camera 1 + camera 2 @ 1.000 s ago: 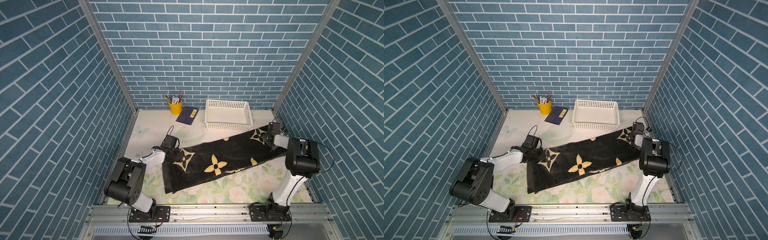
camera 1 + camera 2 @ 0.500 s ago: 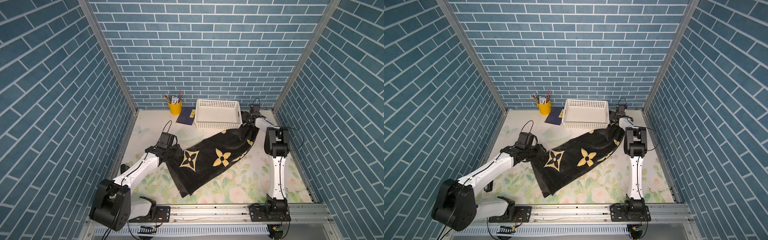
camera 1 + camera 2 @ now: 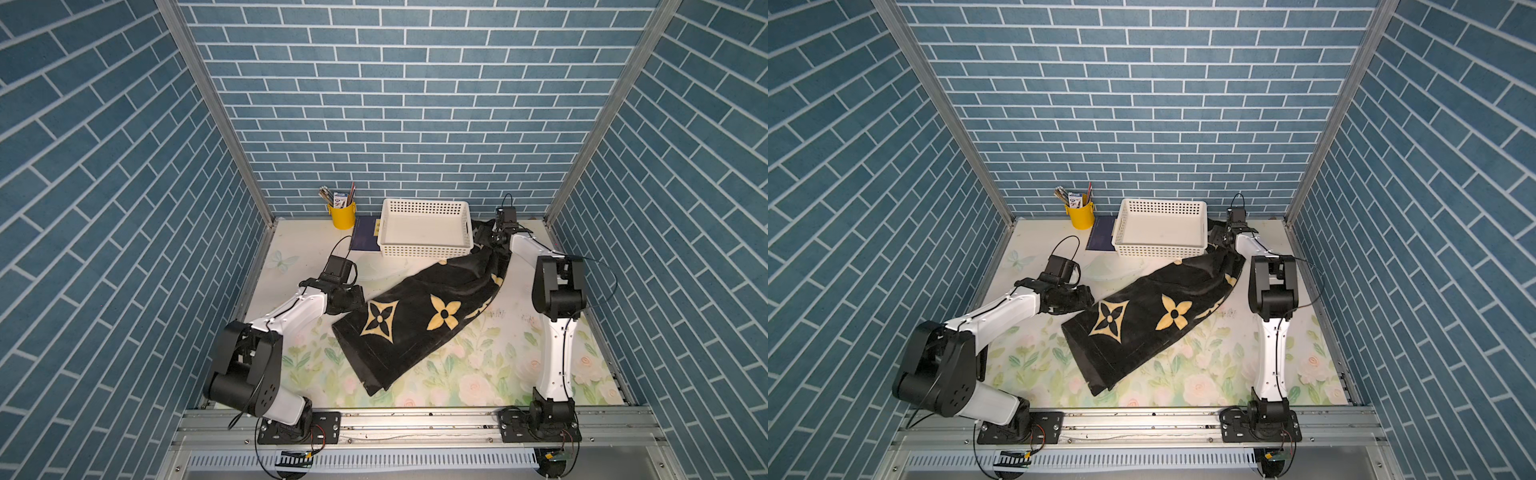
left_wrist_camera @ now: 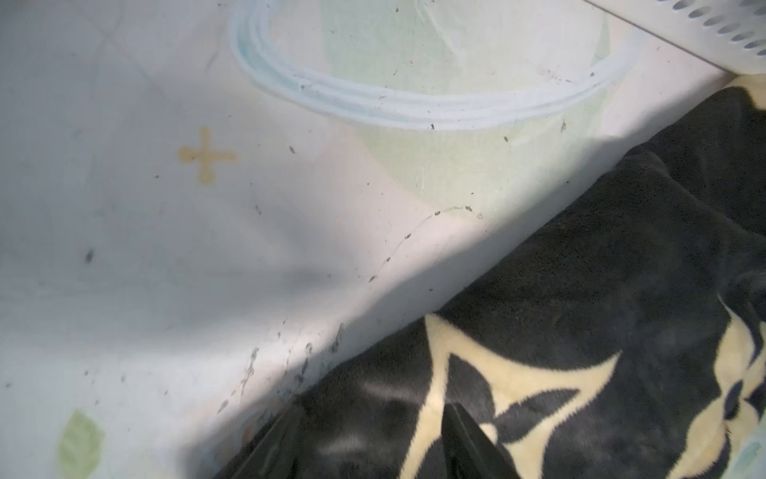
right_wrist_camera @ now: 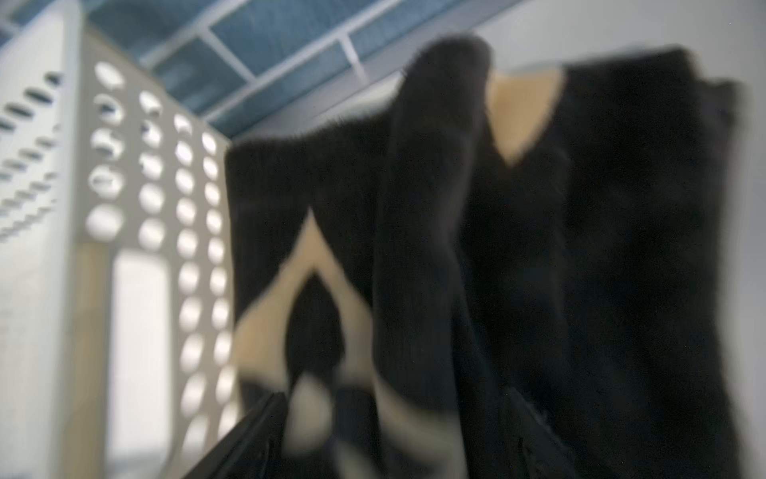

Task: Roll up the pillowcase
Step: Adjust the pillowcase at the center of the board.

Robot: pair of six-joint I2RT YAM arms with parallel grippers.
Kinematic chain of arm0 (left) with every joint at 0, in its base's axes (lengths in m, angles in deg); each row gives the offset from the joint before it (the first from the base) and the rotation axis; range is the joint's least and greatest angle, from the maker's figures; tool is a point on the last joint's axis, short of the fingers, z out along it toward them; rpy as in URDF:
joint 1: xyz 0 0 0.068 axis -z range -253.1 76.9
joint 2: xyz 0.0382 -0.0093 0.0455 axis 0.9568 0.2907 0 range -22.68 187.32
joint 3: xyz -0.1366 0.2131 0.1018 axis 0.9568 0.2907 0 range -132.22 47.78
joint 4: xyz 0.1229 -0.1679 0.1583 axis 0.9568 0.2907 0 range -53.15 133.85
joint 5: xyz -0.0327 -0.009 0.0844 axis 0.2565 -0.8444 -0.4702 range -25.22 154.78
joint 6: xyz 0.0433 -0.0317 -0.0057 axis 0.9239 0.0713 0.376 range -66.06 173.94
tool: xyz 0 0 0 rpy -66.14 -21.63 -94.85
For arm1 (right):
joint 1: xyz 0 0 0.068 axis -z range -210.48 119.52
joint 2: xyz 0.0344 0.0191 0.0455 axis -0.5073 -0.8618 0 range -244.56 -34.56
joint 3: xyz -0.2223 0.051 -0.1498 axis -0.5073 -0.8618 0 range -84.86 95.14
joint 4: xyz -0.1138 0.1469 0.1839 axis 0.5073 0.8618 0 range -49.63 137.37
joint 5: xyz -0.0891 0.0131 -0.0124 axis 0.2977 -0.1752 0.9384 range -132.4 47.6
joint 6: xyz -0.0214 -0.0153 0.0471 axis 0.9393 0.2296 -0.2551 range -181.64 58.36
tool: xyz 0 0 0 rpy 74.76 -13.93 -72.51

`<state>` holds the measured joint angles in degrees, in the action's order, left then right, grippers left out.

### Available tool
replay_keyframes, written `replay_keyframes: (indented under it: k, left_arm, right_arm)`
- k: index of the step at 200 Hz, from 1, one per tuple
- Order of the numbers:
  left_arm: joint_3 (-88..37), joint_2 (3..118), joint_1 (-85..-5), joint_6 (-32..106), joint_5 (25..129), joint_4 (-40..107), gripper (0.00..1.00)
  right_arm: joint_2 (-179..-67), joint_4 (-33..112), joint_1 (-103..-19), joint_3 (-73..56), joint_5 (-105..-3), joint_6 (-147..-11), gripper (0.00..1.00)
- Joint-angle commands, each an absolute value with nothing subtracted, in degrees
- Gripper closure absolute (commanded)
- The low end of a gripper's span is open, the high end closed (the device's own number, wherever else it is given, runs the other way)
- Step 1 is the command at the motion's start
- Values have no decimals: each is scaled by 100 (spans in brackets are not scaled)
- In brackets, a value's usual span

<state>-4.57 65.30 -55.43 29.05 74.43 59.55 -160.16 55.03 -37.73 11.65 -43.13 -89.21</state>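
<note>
The pillowcase (image 3: 415,324) (image 3: 1142,320) is black plush with cream flower motifs. It lies slantwise on the floral mat, from the front middle to the back right corner. My left gripper (image 3: 360,300) (image 3: 1090,300) is at its left edge. In the left wrist view its fingers (image 4: 460,435) stand apart, open, with flat cloth (image 4: 580,331) between them. My right gripper (image 3: 492,241) (image 3: 1219,237) is at the bunched far end, beside the basket. In the blurred right wrist view its jaws are wide, with bunched cloth (image 5: 414,249) between them.
A white perforated basket (image 3: 424,249) (image 3: 1158,250) (image 5: 136,207) stands at the back, touching the pillowcase's far end. To the left of it stand a yellow pen cup (image 3: 341,216) and a dark blue notebook (image 3: 365,239). Brick-patterned walls enclose three sides.
Both arms swung the pillowcase from lying crosswise to slanting toward the back right corner, and the basket shifted left. In the last half second both jaws widened and the left elbow came forward.
</note>
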Motion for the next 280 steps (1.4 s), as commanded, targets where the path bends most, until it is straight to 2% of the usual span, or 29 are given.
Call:
replay_keyframes:
  k: [1, 28, 58, 78, 119, 173, 205, 221, 248, 280]
  left_arm:
    - [-532, 6862, -5563, 3292, 7586, 5765, 44]
    - [-531, 7235, -5561, 3341, 7701, 5600, 45]
    - [-424, 7617, -5536, 3320, 7953, 5476, 47]
    - [-278, 7706, -5445, 3188, 8113, 5402, 50]
    - [75, 7479, -4824, 2542, 8450, 4958, 51]
    - [-220, 7483, -3831, 1618, 8810, 4321, 50]
    - [-775, 7473, -3627, 1810, 8922, 4642, 39]
    - [-934, 7377, -3623, 2158, 8611, 5129, 35]
    - [-957, 7331, -3622, 2768, 8383, 5740, 34]
    - [-675, 7279, -3592, 3242, 8462, 6023, 34]
  right_arm:
    - [-14725, 5320, -3831, 145, -3985, -8819, 14]
    - [-13714, 4919, -3869, -1447, -4291, -9079, 18]
    - [-13235, 4254, -4034, -2762, -4889, -9365, 31]
    - [-13510, 4117, -4075, -3014, -5095, -9416, 33]
    - [-13847, 4235, -3696, -3054, -4706, -9100, 39]
    - [-14364, 4308, -2417, -2503, -4944, -8812, 41]
    - [-14630, 4608, -2311, -1595, -4710, -8502, 38]
    - [-14578, 4767, -2313, -1257, -4706, -8478, 35]
    - [-13849, 4841, -2446, -1569, -4748, -8754, 28]
    - [-12398, 5017, -2996, -2993, -4503, -9128, 29]
